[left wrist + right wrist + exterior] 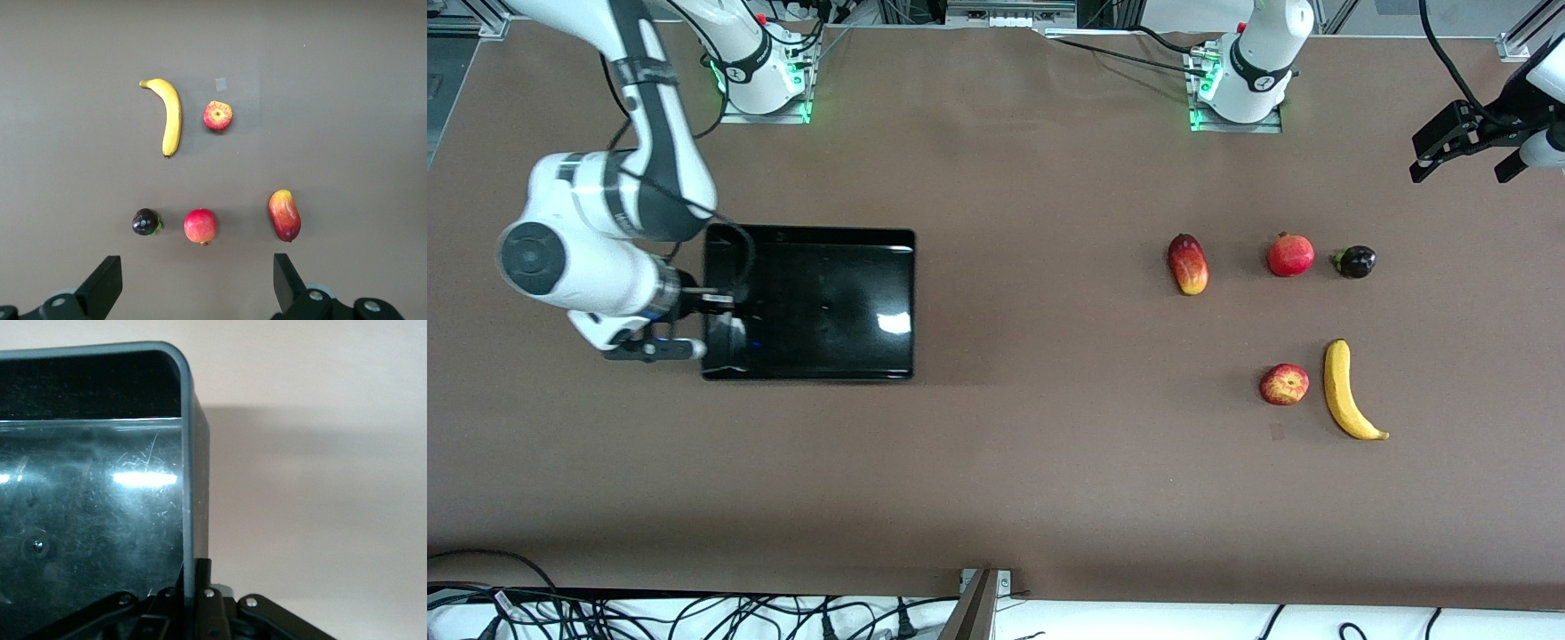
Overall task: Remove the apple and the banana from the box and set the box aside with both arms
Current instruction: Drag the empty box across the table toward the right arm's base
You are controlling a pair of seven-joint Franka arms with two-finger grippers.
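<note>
The black box (pixel 818 235) is held up over the table toward the right arm's end. My right gripper (pixel 716 308) is shut on the box's end wall, one finger inside and one outside. In the right wrist view the wall (pixel 189 487) runs between the jaws of my right gripper (pixel 194 572). The red-yellow apple (pixel 1284 384) and the banana (pixel 1347 391) lie side by side toward the left arm's end; both show in the left wrist view, apple (pixel 217 116) and banana (pixel 172 117). My left gripper (pixel 1465 164) hangs open and empty in the air over the table's left-arm end (pixel 197 280).
A mango (pixel 1188 264), a red pomegranate (pixel 1291 254) and a small dark fruit (pixel 1354 261) lie in a row farther from the front camera than the apple and banana. Brown table stretches between the box and the fruits. Cables lie along the near edge.
</note>
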